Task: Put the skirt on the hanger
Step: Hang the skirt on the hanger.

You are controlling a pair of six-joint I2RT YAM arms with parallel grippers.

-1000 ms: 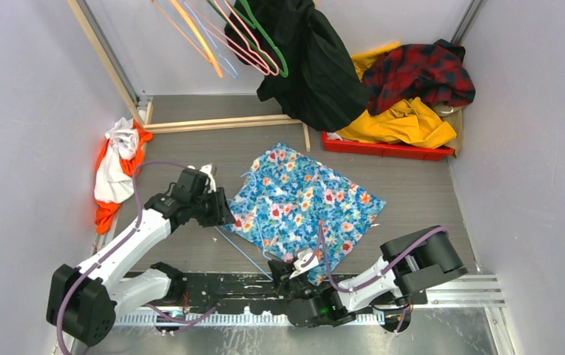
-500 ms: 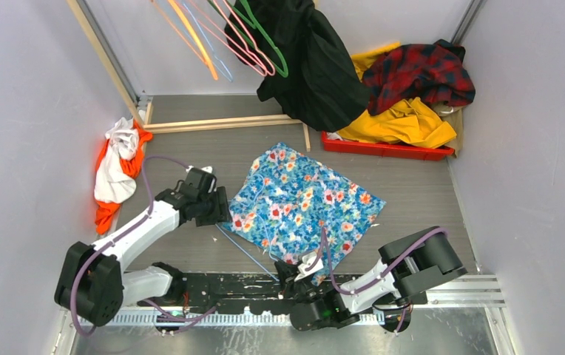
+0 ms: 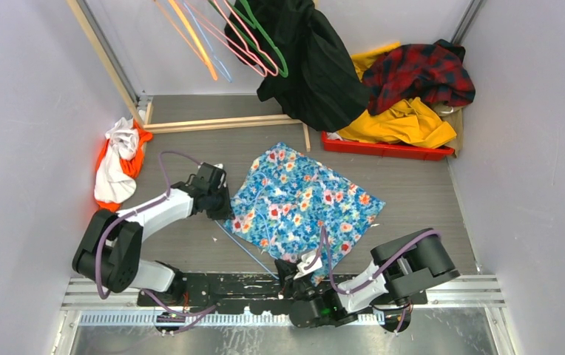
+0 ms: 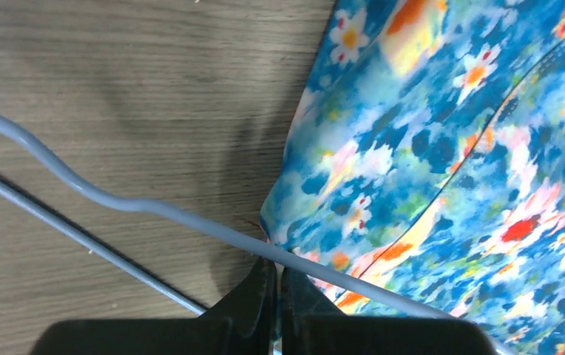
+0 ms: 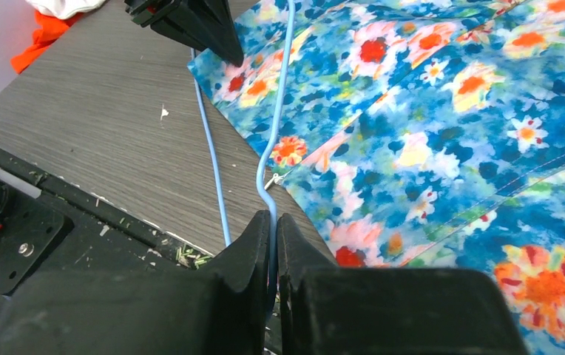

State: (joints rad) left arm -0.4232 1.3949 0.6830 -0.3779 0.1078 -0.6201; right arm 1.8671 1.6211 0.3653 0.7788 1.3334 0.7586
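The skirt, blue with red, orange and white flowers, lies spread on the grey table. A light blue wire hanger lies partly over its near left edge. My left gripper sits at the skirt's left corner. In the left wrist view its jaws are pressed together on the skirt's edge, just under the hanger wire. My right gripper is at the skirt's near corner. The right wrist view shows it shut on the hanger wire, beside the skirt.
A black coat and several coloured hangers hang at the back. A red tray with yellow and plaid clothes stands back right. White and orange garments lie against the left wall. A wooden bar crosses the back.
My left gripper has slid right to the skirt's left corner and closed there, after standing wider earlier. The left arm has folded inward. The right gripper keeps hold of the hanger.
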